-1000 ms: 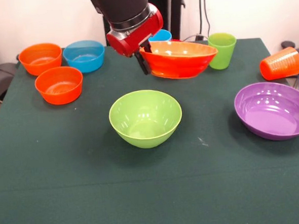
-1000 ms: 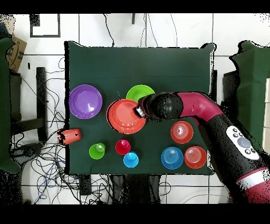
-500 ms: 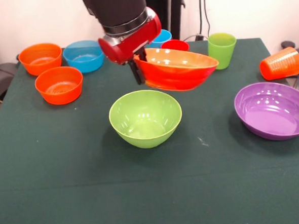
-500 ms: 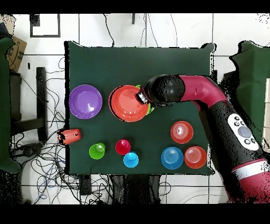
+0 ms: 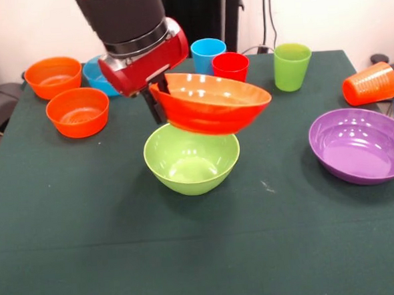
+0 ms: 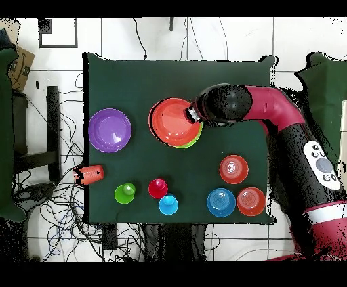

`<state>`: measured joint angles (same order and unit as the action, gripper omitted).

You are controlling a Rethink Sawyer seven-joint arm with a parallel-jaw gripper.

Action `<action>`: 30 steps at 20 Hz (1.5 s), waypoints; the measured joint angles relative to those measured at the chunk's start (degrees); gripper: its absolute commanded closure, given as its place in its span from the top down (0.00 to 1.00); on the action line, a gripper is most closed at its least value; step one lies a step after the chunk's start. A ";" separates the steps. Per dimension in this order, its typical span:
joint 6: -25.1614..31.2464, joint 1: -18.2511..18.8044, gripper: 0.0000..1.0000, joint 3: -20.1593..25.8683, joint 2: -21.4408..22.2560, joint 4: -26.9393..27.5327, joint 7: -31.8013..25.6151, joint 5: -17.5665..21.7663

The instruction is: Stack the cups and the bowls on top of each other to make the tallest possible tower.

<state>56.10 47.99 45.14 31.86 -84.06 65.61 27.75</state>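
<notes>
Claw [image 5: 159, 99] grasping orange-red bowl [image 5: 211, 103] by its rim, tilted, mid-frame above lime green bowl [image 5: 191, 158], green bench [image 5: 123, 245]

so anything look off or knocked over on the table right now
Only the orange cup stands out: it lies on its side near the table's edge, beyond the purple bowl, while the light blue, red and lime green cups stand upright. Nothing looks spilled or damaged.

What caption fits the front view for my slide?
Gripper holds the tilted orange-red bowl by its rim above the lime green bowl.
</notes>
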 measured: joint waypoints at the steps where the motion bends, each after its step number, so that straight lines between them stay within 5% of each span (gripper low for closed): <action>1: 0.00 0.00 0.00 -0.03 -0.33 0.49 0.00 0.01; 30: 4.88 -0.83 0.00 -3.64 -3.51 3.16 0.00 2.16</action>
<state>60.97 47.15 41.50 28.35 -80.89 65.61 29.92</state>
